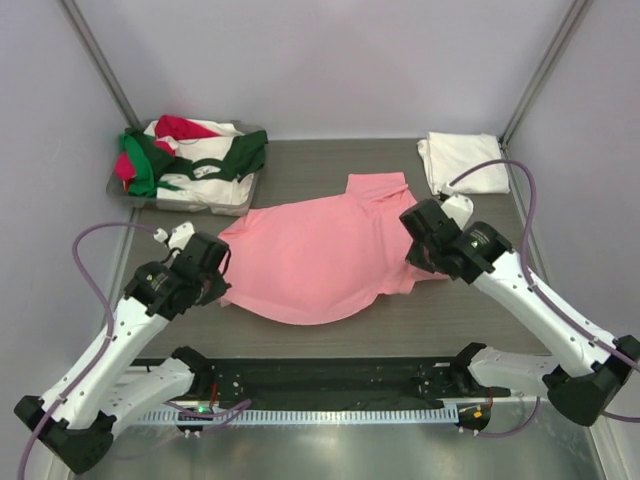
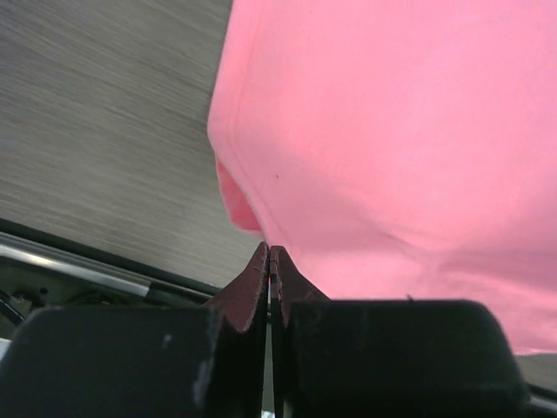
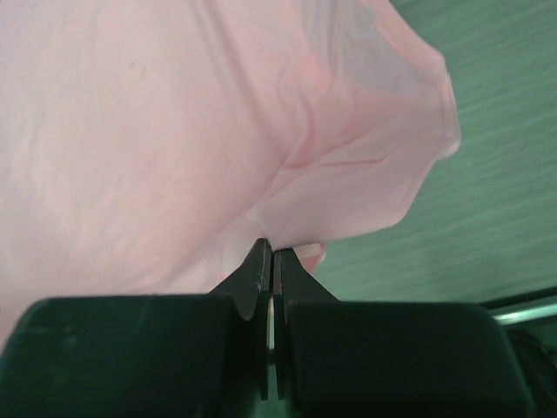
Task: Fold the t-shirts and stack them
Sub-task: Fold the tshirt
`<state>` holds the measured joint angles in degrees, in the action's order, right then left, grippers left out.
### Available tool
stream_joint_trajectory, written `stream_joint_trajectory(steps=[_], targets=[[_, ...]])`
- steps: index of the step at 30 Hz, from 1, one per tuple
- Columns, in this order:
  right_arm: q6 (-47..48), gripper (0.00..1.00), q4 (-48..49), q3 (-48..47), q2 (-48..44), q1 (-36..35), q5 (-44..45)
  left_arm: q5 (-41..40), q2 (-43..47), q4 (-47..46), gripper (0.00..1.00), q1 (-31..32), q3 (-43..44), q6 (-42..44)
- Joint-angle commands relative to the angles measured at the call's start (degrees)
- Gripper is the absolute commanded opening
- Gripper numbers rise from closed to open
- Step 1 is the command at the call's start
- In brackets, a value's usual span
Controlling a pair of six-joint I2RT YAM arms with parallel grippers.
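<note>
At the near edge, two white-and-black arms rise from a black rail [image 1: 330, 382], and purple cables [image 1: 95, 240] loop off each one. Just beyond, the left gripper [image 2: 270, 255] has its fingers pressed together, with the left edge of a pink shirt [image 1: 320, 255] caught at their tips. The right gripper [image 3: 268, 249] is clamped the same way on the shirt's right edge, where the cloth bunches into folds above the tips.

The pink shirt is spread over the middle of the table [image 1: 320, 160] between the two grippers. Its long axis runs across the table from near left to far right. A narrower flap at its far right corner points towards the back wall, and its rounded near edge faces the arms. The cloth is lifted at the sides.

The table top is dark grey with a fine wood grain. In the far left corner, a shallow tray [image 1: 116, 188] holds a loose heap of green, red and white shirts [image 1: 195, 160]. In the far right corner, a white shirt [image 1: 462, 160] lies folded, well apart from the tray. Pale lilac walls [image 1: 320, 60] close the space, with slanting metal posts [image 1: 100, 55] at the back corners.
</note>
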<state>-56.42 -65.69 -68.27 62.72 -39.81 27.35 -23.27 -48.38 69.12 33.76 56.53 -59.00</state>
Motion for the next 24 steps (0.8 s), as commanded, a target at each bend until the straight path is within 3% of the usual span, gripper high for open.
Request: stream_joint_trajectory(steps=[1, 6, 14, 20, 21, 22, 23, 24], targets=[[9.3, 0.01, 7.1, -3.4, 3.7, 4.4, 1.5, -2.0, -3.4, -4.7, 0.00, -5.4, 1.5, 7.4], [16.0, 0.01, 13.8, -4.9, 11.6, 12.4, -3.8, 3.0, -9.0, -10.0, 0.00, -16.7, 0.9, 13.9], [21.5, 0.01, 16.1, -11.7, 23.7, 14.7, -5.2, 6.2, -18.7, -14.9, 0.00, -21.1, 0.2, 16.5], [24.0, 0.01, 17.4, -17.8, 35.6, 18.2, -5.1, 10.0, -27.5, -21.0, 0.00, -29.0, -0.1, 19.5], [24.4, 0.05, 17.4, -19.2, 37.6, 19.1, -5.4, 13.9, -32.4, -22.3, 0.00, -30.6, 0.4, 20.0], [24.4, 0.43, 17.0, -20.7, 39.5, 20.4, -5.8, 16.7, -35.0, -23.0, 0.05, -32.1, 1.9, 21.3], [24.3, 0.69, 16.6, -24.0, 43.3, 22.6, -5.9, 19.4, -38.0, -23.4, 0.12, -33.4, 3.3, 22.2], [23.4, 0.99, 13.7, -26.0, 44.9, 23.7, -5.8, 22.7, -42.3, -22.3, 0.42, -35.7, 4.8, 23.0]])
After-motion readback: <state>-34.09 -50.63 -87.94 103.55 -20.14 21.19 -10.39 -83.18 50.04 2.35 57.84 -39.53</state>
